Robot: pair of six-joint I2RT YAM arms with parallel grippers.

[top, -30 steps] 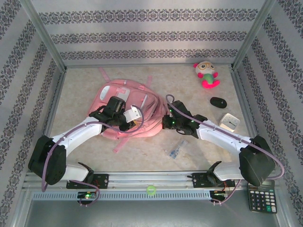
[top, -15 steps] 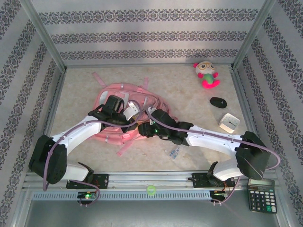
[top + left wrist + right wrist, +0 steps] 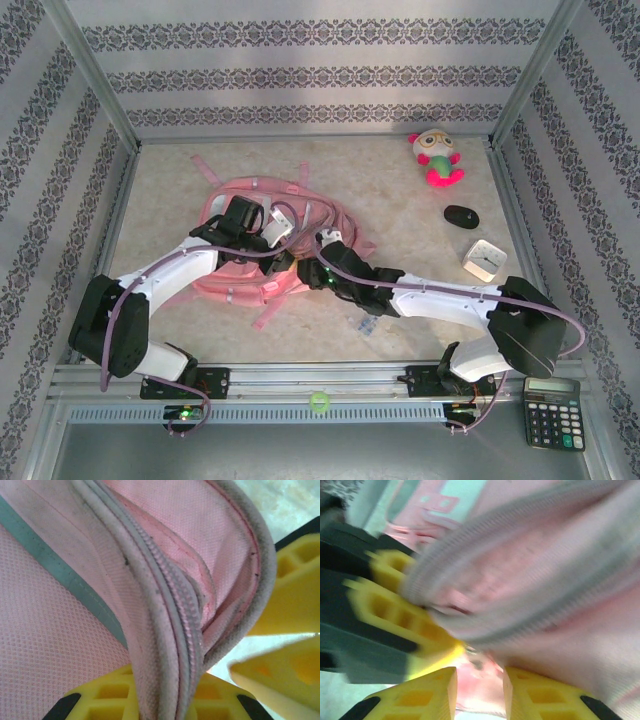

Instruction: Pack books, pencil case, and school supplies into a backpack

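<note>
At mid-table lies one backpack — left gripper clamped on its zipped rim, right gripper with jaws apart.

Backpack: pink mesh-weave fabric, grey piping and zip, one pale teal stripe. Table: beige, marbled. Walls: white with dark floral bands. Plush toy: white, pink and green. Calculator: black. Arms: white shells, black joints. Small ball: green. Oval object: black. Square piece: whitish.

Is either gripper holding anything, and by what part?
The left gripper pinches the backpack by its zippered opening rim. The right gripper is at the fabric; whether it grips cannot be told.
</note>
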